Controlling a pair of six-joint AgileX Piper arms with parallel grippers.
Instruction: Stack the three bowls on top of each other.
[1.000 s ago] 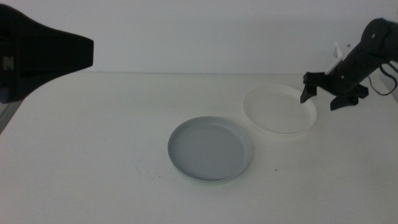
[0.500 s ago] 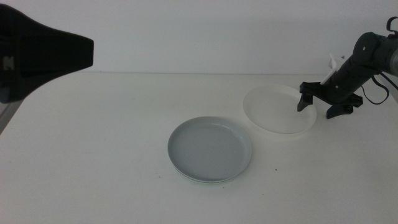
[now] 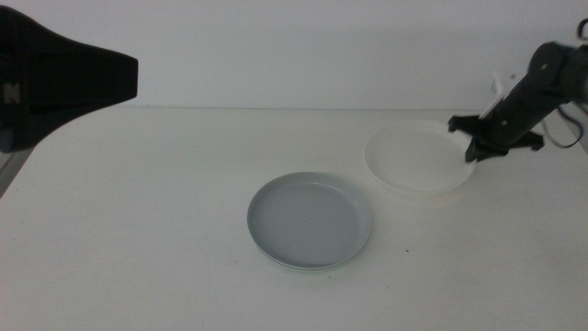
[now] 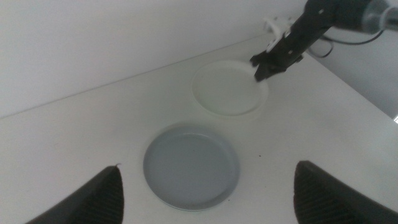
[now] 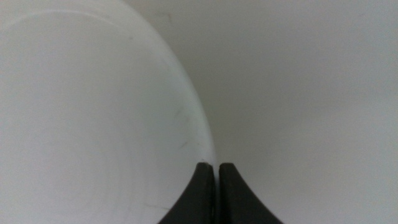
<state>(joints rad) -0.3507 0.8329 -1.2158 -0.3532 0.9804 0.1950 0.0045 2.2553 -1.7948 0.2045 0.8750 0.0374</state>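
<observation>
The table (image 3: 138, 239) bears a grey-blue bowl (image 3: 310, 220) at centre, seemingly nested on a mint green bowl (image 3: 292, 265), with the white bowl (image 3: 415, 159) farther back, toward the right. The right gripper (image 3: 487, 140), the nearer arm, is clenched on the white bowl's right rim, apparently pinching it. The left gripper (image 4: 205, 193) waits high, released.

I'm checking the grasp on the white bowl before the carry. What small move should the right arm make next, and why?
Probably a short, slow lift. The right gripper looks shut on the far-right rim of the white bowl, which sits apart from the grey-blue bowl stacked on a mint green one. Raising it slightly would show whether the thin rim holds. The left gripper waits, open, above.
</observation>
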